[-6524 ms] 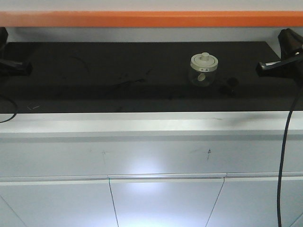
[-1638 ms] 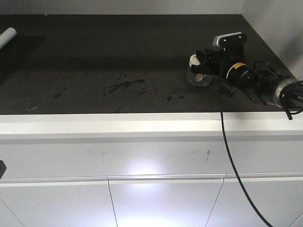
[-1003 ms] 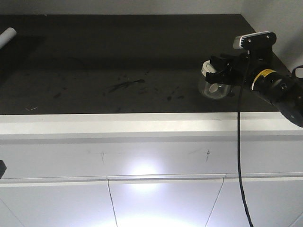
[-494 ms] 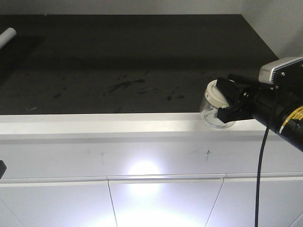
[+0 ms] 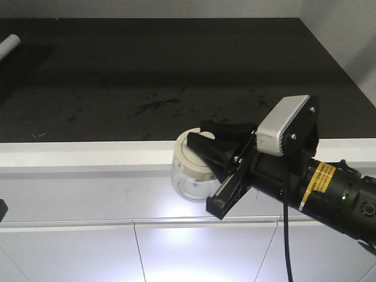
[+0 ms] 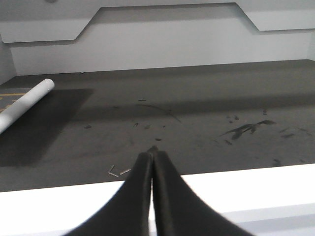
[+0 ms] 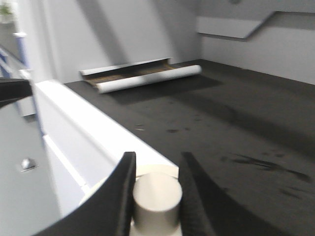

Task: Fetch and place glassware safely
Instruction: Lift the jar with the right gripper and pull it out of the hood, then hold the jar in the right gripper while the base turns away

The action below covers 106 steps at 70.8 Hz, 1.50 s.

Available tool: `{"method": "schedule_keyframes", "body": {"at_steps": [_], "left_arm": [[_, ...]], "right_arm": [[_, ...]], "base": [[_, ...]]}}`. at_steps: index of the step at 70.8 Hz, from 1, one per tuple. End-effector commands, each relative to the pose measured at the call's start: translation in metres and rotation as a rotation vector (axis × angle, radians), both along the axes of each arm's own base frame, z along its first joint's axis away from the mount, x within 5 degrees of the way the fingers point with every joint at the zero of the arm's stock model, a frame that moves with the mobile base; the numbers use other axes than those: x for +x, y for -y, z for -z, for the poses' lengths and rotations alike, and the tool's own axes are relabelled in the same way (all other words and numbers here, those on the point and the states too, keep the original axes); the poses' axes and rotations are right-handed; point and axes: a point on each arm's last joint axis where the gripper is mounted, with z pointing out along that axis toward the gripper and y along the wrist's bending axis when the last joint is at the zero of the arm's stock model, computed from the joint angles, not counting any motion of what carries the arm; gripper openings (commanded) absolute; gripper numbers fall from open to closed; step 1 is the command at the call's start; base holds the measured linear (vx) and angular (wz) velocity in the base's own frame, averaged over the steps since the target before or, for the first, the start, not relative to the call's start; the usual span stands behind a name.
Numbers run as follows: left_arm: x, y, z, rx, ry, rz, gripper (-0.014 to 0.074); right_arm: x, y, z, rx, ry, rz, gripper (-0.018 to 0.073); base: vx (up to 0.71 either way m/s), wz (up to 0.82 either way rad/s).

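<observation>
- Glass jar (image 5: 187,181) hung clear of the black worktop (image 5: 147,64), held in the air in front of the worktop's white front edge (image 5: 88,153) and above the cabinet doors (image 5: 70,247).
- Its cream-white lid (image 5: 189,155) was on, and the jar sat roughly upright.
- The right claw (image 5: 205,167) was clenched on the jar at the lid; the right wrist view showed its two black fingers (image 7: 123,187) pressed against either side of the raised knob (image 7: 157,201).
- Half a second earlier the jar had been further right, level with the white edge; it now appeared lower and further left, with the right arm looming much larger in the front view.
- About a second and a half earlier the jar had been sitting on the dark surface near the right end.
- The left claw (image 6: 152,162) was clenched on nothing, its fingers pressed together and pointing across the worktop.
- A white tube (image 5: 9,42) lay at the far left of the worktop, well apart from the jar, where it had been in the earlier frames.
</observation>
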Motion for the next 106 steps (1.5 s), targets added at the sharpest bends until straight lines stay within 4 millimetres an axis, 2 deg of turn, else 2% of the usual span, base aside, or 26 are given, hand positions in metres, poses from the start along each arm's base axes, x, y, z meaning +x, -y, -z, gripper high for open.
{"method": "schedule_keyframes", "body": {"at_steps": [1,11,22,106], "left_arm": [[0.002,0.0,-0.015,-0.023,0.095,0.003,-0.0007],[0.002,0.0,-0.015,-0.023,0.095,0.003,-0.0007],[0.002,0.0,-0.015,-0.023,0.095,0.003,-0.0007],[0.002,0.0,-0.015,-0.023,0.095,0.003,-0.0007]], "right_arm": [[-0.015,-0.012,-0.025,0.108,0.075,-0.091,-0.0003],[-0.031,-0.028,-0.024,0.108,0.069,-0.179,-0.0003],[-0.037,-0.033,-0.024,0.109,0.068,-0.211,-0.0003],[-0.037,-0.033,-0.024,0.108,0.067,-0.209,-0.0003]], "base": [[0.0,0.0],[0.0,0.0],[0.0,0.0],[0.0,0.0]]}}
